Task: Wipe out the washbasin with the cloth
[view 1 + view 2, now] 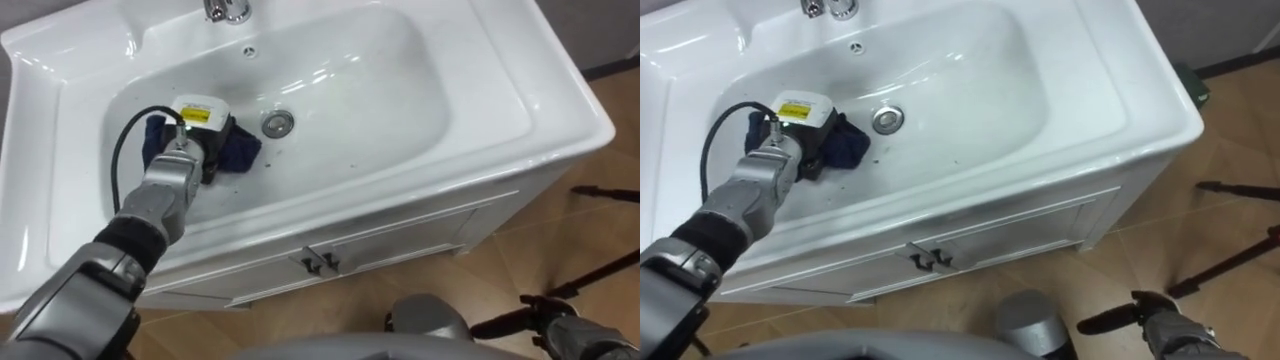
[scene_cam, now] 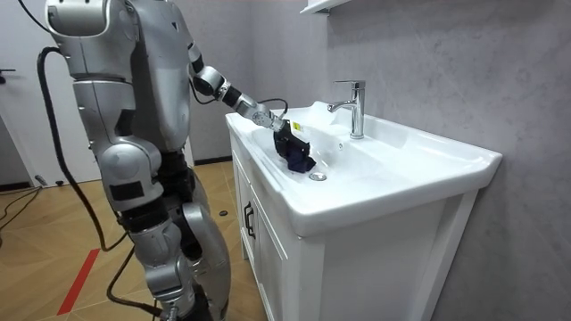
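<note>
The white basin (image 1: 380, 90) sits in a cabinet top, and the room view has me standing at its front edge. My left hand (image 1: 198, 130) reaches into the bowl's left part, just left of the metal drain (image 1: 277, 123). Its dark fingers curl down on a dark blue cloth (image 1: 240, 150), which lies bunched on the basin floor. That hand (image 2: 287, 138) and the cloth (image 2: 302, 163) sit low in the bowl in the room view. My right hand (image 1: 1160, 325) hangs low at the lower right, over the floor and away from the basin.
A chrome tap (image 1: 228, 10) stands at the basin's back rim. Below the rim are white cabinet doors with small dark handles (image 1: 318, 262). Dark stand legs (image 1: 600, 195) lie on the wooden floor to the right. A grey wall rises behind the tap (image 2: 355, 107).
</note>
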